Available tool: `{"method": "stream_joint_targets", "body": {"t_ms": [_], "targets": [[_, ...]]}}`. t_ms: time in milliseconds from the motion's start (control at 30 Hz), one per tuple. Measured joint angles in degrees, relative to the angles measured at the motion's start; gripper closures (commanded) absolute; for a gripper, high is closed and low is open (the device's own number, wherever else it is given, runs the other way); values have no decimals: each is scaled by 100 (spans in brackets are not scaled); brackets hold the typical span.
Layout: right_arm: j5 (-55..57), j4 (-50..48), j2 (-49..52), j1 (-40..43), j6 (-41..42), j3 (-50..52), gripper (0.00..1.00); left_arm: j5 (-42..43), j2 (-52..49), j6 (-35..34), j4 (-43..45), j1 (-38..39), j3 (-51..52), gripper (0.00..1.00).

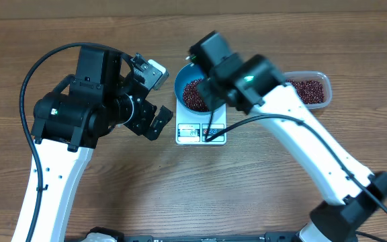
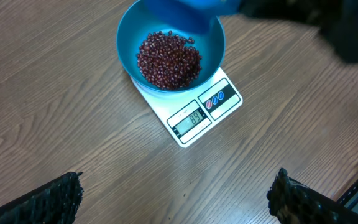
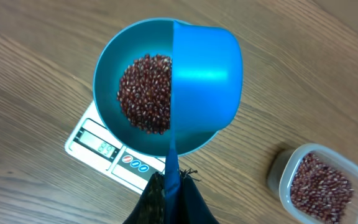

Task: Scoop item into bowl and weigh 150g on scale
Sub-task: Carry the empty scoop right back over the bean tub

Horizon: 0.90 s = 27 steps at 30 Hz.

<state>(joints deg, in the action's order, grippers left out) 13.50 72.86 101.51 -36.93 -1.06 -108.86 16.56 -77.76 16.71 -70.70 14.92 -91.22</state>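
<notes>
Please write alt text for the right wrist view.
The right gripper holds a blue scoop by its handle above a blue bowl of red-brown beans standing on a white scale. A clear tub of beans sits lower right.

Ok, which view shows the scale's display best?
The left wrist view: the scale shows its display sharp and unobstructed below the bowl. The right wrist view shows it small and skewed beside the bowl; overhead it is tiny, with a cable lying across the scale.

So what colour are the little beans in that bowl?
The beans are dark red-brown, in a blue bowl; the right wrist view shows them best.
</notes>
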Motion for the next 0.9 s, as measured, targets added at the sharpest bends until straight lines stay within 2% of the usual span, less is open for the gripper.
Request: {"method": "stream_joint_targets", "body": {"t_ms": [133, 233, 367, 467, 567, 667, 900], "targets": [[-743, -173, -286, 734, 0, -2, 96, 0, 0, 2, 2, 0, 0, 0], [-1794, -297, -433, 1578, -74, -11, 96, 0, 0, 2, 0, 0, 0, 0], [-2924, -59, -761, 2564, -111, -11, 96, 0, 0, 2, 2, 0, 0, 0], [-3213, 210, -1346, 3220, -125, -11, 96, -2, 0, 0, 0, 0, 0, 0], [-3095, 396, -1926, 3626, -118, -50, 96, 0, 0, 2, 0, 0, 0, 0], [-2747, 632, -2229, 3652, -101, -155, 96, 0, 0, 2, 0, 0, 0, 0], [-1200, 817, -1860, 3650, 20, -170, 96, 0, 0, 2, 2, 0, 0, 1]]}}
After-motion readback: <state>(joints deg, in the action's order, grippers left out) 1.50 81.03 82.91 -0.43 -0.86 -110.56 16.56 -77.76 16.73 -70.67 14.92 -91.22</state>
